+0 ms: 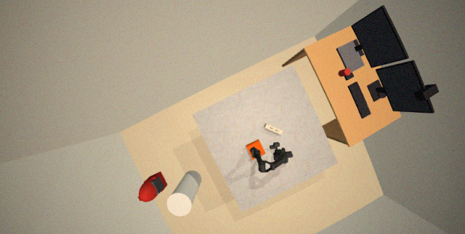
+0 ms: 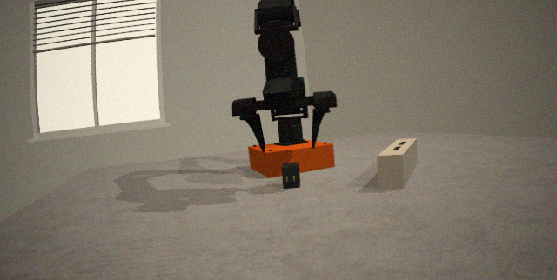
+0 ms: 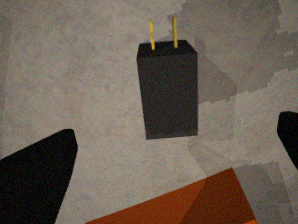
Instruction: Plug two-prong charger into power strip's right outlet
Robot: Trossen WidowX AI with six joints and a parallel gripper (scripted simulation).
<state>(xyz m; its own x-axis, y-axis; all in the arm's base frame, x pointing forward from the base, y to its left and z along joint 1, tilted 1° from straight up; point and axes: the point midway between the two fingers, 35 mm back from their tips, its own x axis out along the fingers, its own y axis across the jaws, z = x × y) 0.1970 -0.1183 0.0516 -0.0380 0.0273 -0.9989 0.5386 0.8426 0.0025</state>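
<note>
The black charger stands on the grey surface in front of the orange base. Its two gold prongs face the exterior view and point to the top of the wrist view, away from the gripper. My gripper is open and empty. It hangs above the charger, with one finger wide to each side and neither touching it. The cream power strip stands apart, on the right in the exterior view. Two dark outlet openings show on its top; their shutters are too small to make out.
The arm's orange base is close behind the charger. The grey surface carries base, charger and strip. A wooden desk with two monitors stands beyond it. A white cylinder and a red object are at lower left.
</note>
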